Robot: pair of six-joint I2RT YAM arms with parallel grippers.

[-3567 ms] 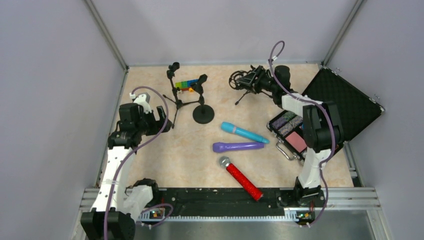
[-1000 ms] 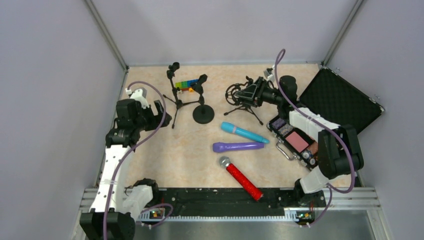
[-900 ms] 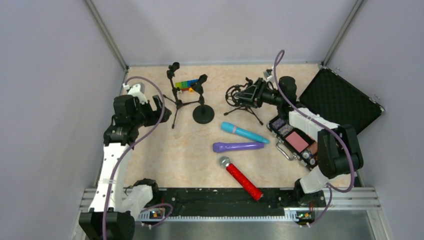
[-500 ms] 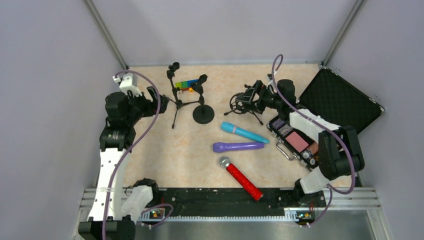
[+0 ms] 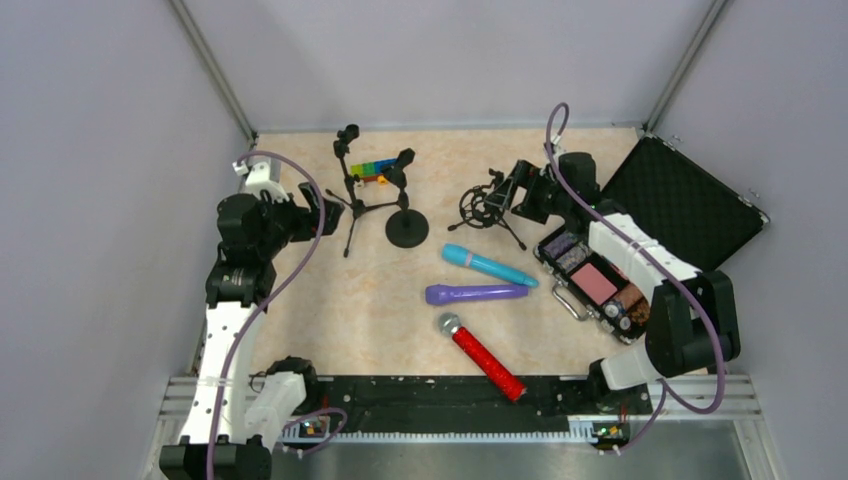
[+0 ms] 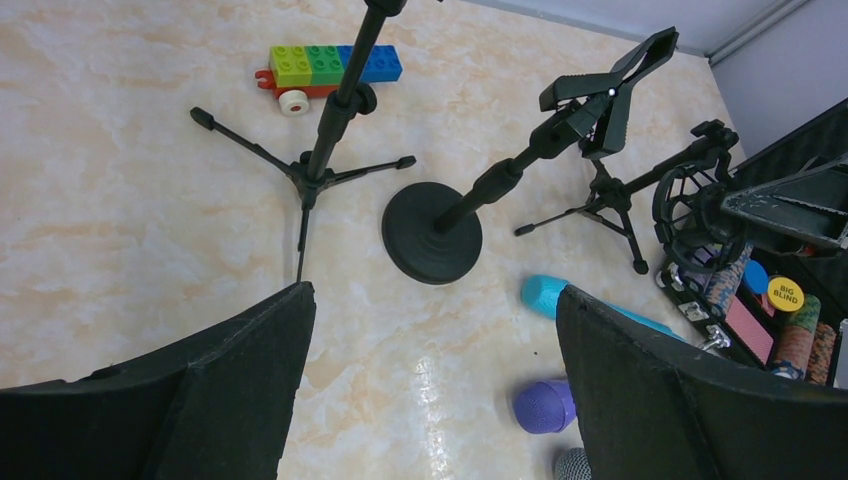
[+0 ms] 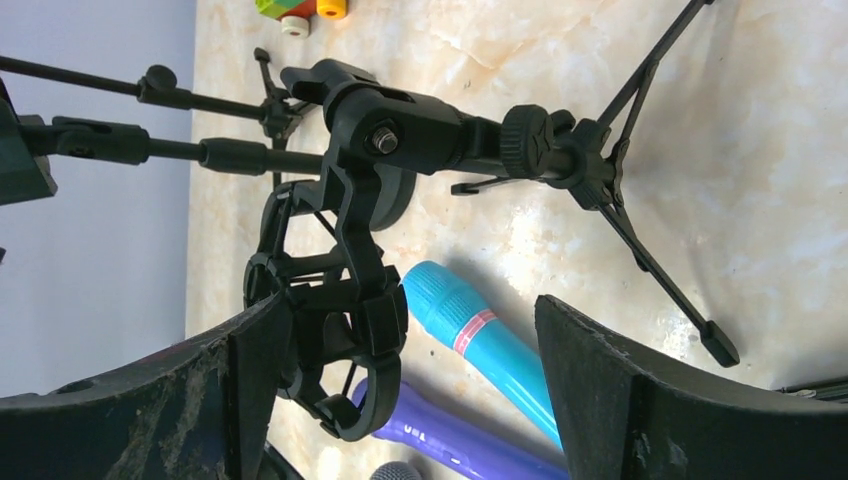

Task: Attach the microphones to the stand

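Three microphones lie mid-table: a light-blue one (image 5: 489, 265), a purple one (image 5: 477, 293) and a glittery red one (image 5: 487, 361) with a silver head. Three black stands rise behind them: a tripod stand (image 5: 351, 196), a round-base stand (image 5: 407, 227) and a shock-mount stand (image 5: 482, 201). My right gripper (image 5: 519, 195) is open just right of the shock mount (image 7: 340, 300), whose ring sits by its left finger. The light-blue microphone (image 7: 480, 340) and purple microphone (image 7: 450, 435) show below it. My left gripper (image 5: 325, 211) is open and empty, left of the tripod stand (image 6: 320, 160).
A toy of coloured bricks (image 5: 372, 170) lies behind the stands. An open black case (image 5: 680, 205) leans at the right wall, with a tray of chips and coloured pads (image 5: 595, 280) in front of it. Grey walls close in both sides.
My right gripper has opened off the shock-mount stand and drawn back to the right; the stand remains upright. My left arm has lifted and turned toward the tripod stand.
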